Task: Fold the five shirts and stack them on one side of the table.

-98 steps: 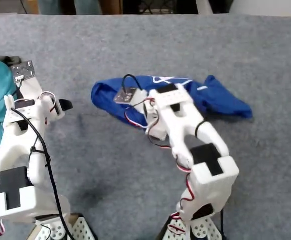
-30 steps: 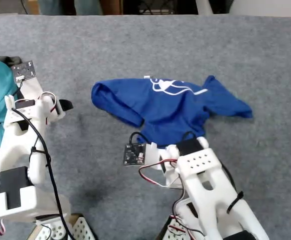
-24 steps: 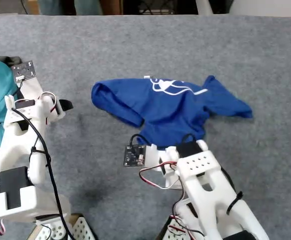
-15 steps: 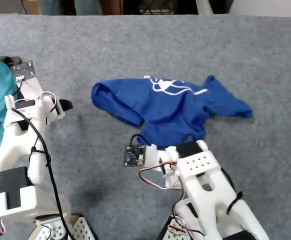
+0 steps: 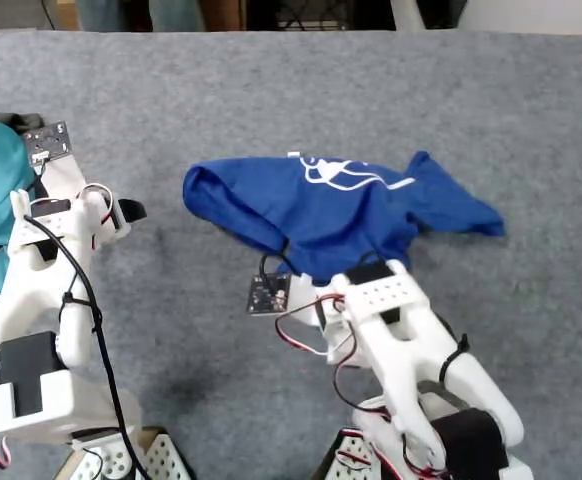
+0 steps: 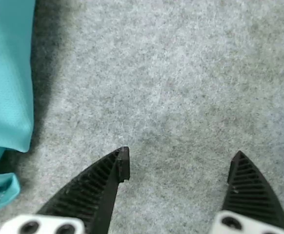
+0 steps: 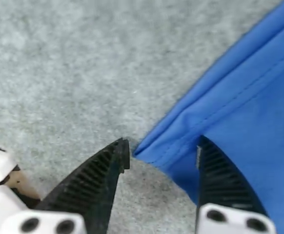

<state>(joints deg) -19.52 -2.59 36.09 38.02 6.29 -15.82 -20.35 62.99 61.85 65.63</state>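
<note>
Now that the right jaws have edged forward, they stand apart astride the near hem of the blue shirt, crumpled mid worktop, poised for a first fold, while the left jaws hang apart.

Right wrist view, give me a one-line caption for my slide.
The right tool, open, poised at the hemmed corner of the blue shirt on the grey table.

Nothing could be read as words or numbers. The blue shirt, near the middle of the table, bore a white printed mark toward the table's far edge, too small to make out.
</note>
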